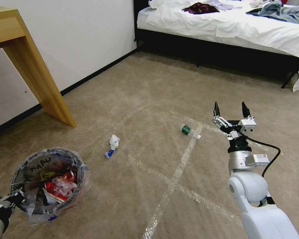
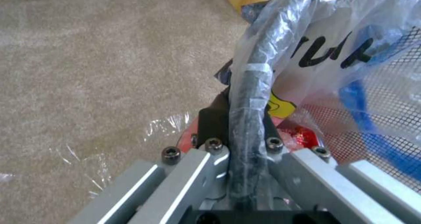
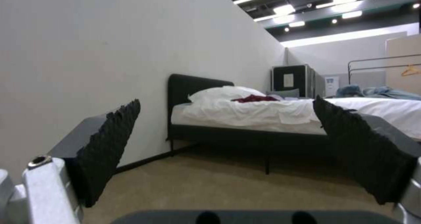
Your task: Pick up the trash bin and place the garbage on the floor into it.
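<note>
**Open Gripper Looks at a Bed**

The right gripper (image 3: 228, 145) has two black bumpy rubber fingers (image 3: 111, 145), and they are spread far apart with nothing between them. One finger sits on a shiny silver metal piece (image 3: 44, 184) with a round bolt on top. Past the fingers is the soft beige carpet floor (image 3: 219, 187). A big plain white wall (image 3: 110, 43) runs along one side. Next to the wall stands a bed with a dark frame and crumpled white sheets (image 3: 245, 113). A dark red cloth (image 3: 254, 98) lies on the bed near a puffy white pillow (image 3: 219, 94). Blue clothes (image 3: 373, 92) are piled farther along the bed. Bright long lights (image 3: 285, 9) shine on the dark ceiling.
</note>
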You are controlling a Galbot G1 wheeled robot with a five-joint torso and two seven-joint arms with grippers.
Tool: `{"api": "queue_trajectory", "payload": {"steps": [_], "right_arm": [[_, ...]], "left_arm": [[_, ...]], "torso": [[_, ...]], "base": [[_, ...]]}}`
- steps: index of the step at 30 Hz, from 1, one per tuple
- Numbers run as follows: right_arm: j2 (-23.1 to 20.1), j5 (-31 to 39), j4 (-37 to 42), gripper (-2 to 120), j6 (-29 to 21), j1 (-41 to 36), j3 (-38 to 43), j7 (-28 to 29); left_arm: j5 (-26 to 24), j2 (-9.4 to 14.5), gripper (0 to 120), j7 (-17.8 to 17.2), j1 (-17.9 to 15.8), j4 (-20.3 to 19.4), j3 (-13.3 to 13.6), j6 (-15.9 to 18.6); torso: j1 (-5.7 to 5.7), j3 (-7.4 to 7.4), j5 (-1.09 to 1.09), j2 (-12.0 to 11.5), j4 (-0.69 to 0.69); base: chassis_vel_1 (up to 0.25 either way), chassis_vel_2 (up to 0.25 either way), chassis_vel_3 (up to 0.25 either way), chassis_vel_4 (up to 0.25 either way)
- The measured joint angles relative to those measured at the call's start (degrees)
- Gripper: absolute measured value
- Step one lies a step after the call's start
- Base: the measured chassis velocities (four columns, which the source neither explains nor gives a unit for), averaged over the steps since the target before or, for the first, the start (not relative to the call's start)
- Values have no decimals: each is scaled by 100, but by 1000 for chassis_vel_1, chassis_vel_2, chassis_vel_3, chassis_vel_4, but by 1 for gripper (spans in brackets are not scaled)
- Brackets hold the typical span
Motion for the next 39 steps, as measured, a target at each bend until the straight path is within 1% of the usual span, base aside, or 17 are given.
{"api": "queue_trajectory", "payload": {"steps": [13, 39], "right_arm": [[37, -42, -51, 100, 0, 93, -82, -2], [45, -56, -200, 100, -5, 210, -128, -1]], "left_arm": [[-5, 37, 0, -5, 1, 48, -55, -2], [-12, 81, 0, -16, -113, 178, -41, -3]], "torso": [[0, 0, 0, 0, 0], [1, 0, 0, 0, 0]], "base": [[-61, 60, 61, -69], [-64, 68, 66, -66]]}}
